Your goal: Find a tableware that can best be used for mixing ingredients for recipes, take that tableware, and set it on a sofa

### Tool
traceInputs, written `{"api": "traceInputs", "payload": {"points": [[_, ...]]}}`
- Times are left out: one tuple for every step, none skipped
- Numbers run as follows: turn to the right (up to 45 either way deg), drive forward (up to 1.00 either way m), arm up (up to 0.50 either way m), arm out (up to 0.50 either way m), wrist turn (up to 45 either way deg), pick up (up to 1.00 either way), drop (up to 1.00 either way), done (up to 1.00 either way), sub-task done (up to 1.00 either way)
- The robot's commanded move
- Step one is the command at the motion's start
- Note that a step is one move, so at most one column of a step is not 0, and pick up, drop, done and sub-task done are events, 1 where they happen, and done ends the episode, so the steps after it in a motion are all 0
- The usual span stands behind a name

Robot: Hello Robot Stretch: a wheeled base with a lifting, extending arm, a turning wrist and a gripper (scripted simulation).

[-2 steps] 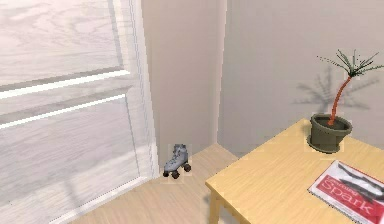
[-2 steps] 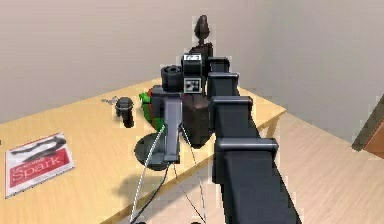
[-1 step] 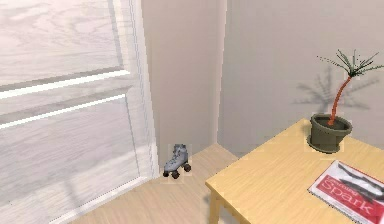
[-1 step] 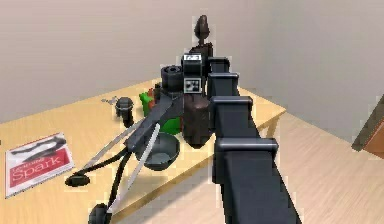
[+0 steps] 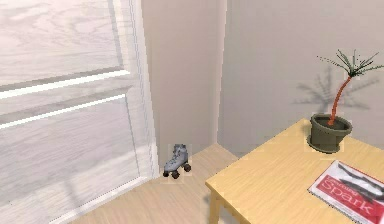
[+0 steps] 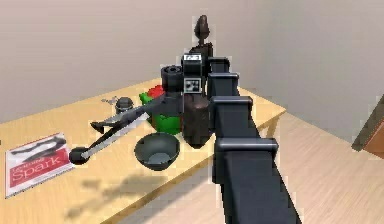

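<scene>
Grey bowl on wooden table, gripper near it.
I can't tell if the gripper holds anything; red magazine on same table, green thing behind bowl.

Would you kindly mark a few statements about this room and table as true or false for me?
1. A roller skate stands on the floor by the door. True.
2. The potted plant stands on the floor. False: it stands on the table.
3. A dark bowl sits on the table. True.
4. The magazine lies inside the bowl. False: it lies flat on the tabletop, apart from the bowl.
</scene>
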Motion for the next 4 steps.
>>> {"api": "traceInputs", "payload": {"points": [[0.0,0.0,0.0,0.0,45.0,0.0,0.0,0.0,0.0],[0.0,0.0,0.0,0.0,18.0,0.0,0.0,0.0,0.0],[0.0,0.0,-0.26,0.0,0.0,0.0,0.0,0.0,0.0],[0.0,0.0,0.0,0.0,0.0,1.0,0.0,0.0,0.0]]}}
